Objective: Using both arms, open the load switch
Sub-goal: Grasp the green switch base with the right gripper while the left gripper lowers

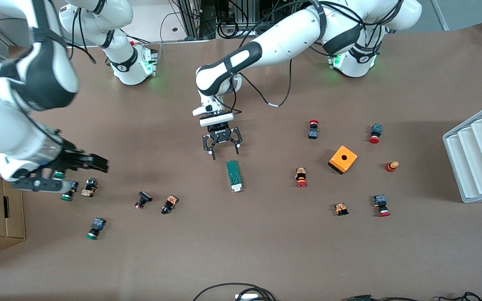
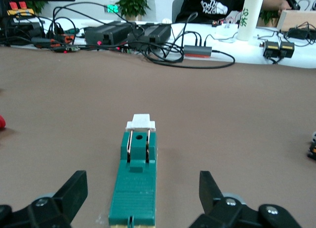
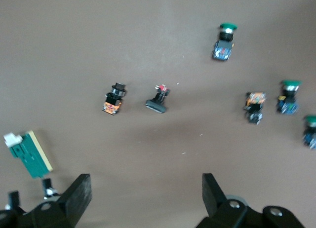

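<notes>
Switch (image 1: 234,176) lies mid-worktop in the front view, long axis running toward the camera, white end nearer it. My left gripper (image 1: 221,141) hangs spread and empty just off its green end — the closer one. My right gripper (image 1: 63,167), also wide and empty, sits over the buttons toward its own end. Left wrist view: the block runs lengthwise between my fingers (image 2: 71,191). Right wrist view: it shows at the edge — well apart.
</notes>
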You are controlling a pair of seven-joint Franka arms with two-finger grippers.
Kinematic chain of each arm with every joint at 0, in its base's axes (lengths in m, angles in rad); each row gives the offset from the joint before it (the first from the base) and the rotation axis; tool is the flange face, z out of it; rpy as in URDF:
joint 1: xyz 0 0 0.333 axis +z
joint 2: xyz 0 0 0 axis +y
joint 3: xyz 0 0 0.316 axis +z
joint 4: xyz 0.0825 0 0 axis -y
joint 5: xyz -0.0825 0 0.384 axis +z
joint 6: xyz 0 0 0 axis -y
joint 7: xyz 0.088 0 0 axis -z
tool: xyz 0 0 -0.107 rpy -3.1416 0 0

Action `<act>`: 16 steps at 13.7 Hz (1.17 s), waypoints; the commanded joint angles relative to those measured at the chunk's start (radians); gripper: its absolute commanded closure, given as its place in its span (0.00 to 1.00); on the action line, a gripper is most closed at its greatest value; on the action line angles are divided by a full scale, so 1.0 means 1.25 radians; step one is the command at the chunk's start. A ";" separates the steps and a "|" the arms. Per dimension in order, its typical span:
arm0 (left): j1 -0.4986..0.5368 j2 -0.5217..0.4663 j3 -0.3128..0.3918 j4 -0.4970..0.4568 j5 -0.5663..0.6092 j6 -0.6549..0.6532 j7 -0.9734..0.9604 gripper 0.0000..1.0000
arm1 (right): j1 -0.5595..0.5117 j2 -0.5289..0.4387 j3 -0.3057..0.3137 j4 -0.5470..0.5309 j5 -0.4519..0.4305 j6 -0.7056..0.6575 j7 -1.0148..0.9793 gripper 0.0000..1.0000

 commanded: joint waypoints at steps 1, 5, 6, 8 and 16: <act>-0.022 0.040 0.017 0.031 0.064 -0.021 -0.073 0.00 | 0.061 0.083 -0.011 0.070 -0.011 -0.031 0.226 0.00; -0.026 0.081 0.018 0.039 0.119 -0.055 -0.131 0.00 | 0.126 0.225 -0.022 0.213 -0.005 -0.083 0.483 0.00; -0.026 0.090 0.018 0.039 0.139 -0.064 -0.140 0.00 | 0.142 0.265 -0.022 0.251 -0.004 -0.089 0.552 0.00; -0.026 0.104 0.022 0.050 0.145 -0.068 -0.137 0.00 | 0.164 0.330 -0.015 0.292 -0.003 -0.067 0.671 0.00; -0.028 0.153 0.025 0.111 0.145 -0.064 -0.091 0.00 | 0.304 0.437 -0.028 0.320 0.044 0.100 1.000 0.00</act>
